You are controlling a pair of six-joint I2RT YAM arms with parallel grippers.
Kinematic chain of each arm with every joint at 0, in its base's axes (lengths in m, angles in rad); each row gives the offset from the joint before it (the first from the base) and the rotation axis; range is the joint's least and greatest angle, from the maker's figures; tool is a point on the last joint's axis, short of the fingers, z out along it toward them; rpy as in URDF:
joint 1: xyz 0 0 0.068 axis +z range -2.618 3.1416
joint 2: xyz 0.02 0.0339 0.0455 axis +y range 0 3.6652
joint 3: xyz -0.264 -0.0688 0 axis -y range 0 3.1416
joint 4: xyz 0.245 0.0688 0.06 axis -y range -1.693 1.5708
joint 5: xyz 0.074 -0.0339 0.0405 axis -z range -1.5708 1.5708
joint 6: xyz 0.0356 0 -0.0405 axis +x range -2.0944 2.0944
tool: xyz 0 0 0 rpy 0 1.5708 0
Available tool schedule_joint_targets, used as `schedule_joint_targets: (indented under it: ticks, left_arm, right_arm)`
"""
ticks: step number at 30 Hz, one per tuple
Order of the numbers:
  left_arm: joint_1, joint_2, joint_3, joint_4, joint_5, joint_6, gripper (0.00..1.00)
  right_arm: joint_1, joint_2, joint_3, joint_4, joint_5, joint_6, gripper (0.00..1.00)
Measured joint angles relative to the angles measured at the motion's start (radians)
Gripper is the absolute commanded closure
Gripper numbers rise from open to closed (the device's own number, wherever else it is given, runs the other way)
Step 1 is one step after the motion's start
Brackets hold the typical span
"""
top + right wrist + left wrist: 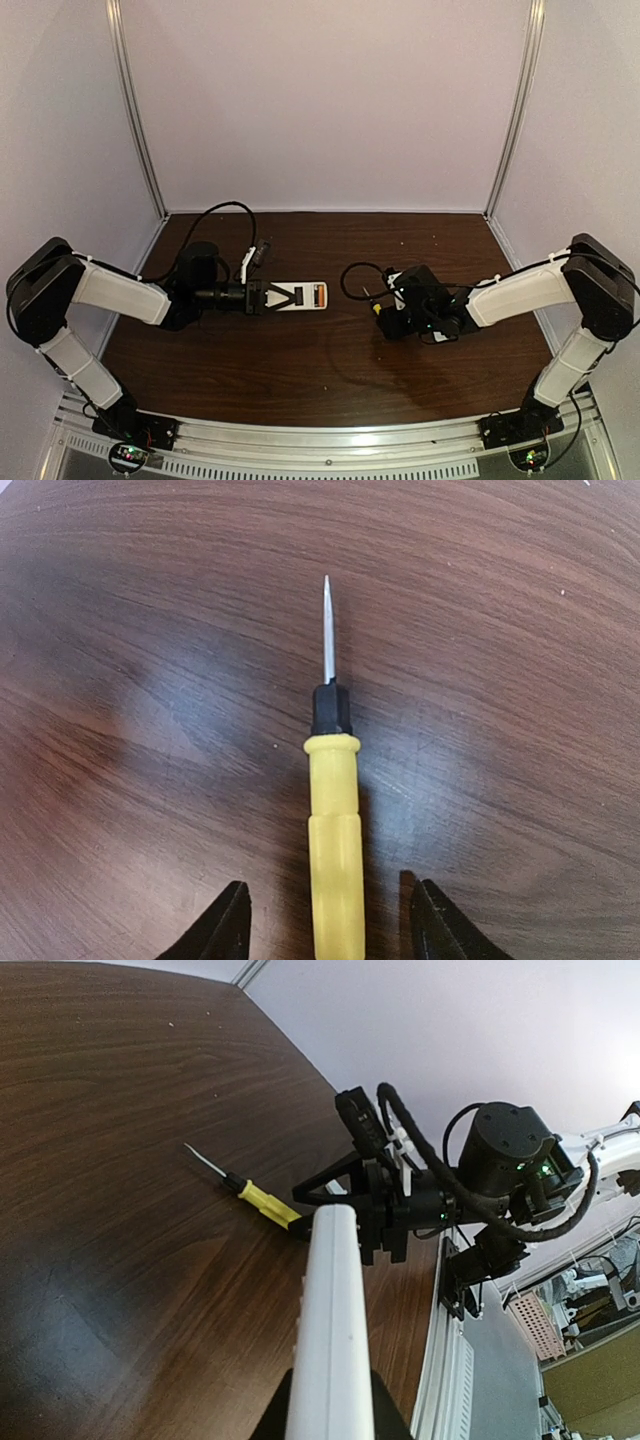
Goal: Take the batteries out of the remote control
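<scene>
The screwdriver [333, 830] is seen flat on the table [300, 370], just right of the remote [330, 1340]. The right gripper [327, 900] is spread wide around the yellow handle and does not touch it. The remote is clamped by the left gripper [288, 296]. Orange, likely the batteries [319, 296], is seen at the remote's right end. The handle should be squeezed at its middle so it does not tip.
</scene>
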Motion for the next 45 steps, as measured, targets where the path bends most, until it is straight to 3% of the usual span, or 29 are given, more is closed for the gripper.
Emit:
schedule_joint_targets:
  ticks: [4, 15, 23, 28, 38, 45]
  left_arm:
    - [0.000, 0.000, 0.003, -0.013, 0.000, 0.000, 1.00]
    - [0.000, 0.004, 0.014, -0.024, 0.000, 0.001, 1.00]
    - [0.000, 0.070, 0.053, -0.072, -0.005, -0.001, 1.00]
    - [0.000, 0.121, 0.054, -0.069, -0.008, -0.033, 1.00]
    - [-0.023, 0.209, 0.055, -0.068, -0.068, -0.100, 1.00]
    - [-0.096, 0.246, 0.087, -0.102, -0.106, -0.124, 0.85]
  right_arm:
    - [-0.001, 0.021, 0.011, 0.014, -0.019, -0.003, 0.52]
    - [-0.005, 0.043, 0.011, 0.032, -0.029, -0.008, 0.53]
    - [-0.005, 0.028, 0.010, 0.024, -0.042, -0.006, 0.35]
    - [-0.005, -0.076, 0.008, 0.003, -0.055, -0.006, 0.26]
    - [-0.005, -0.327, -0.073, -0.012, -0.075, 0.005, 0.22]
    - [-0.004, -0.459, -0.187, -0.015, -0.098, 0.024, 0.22]
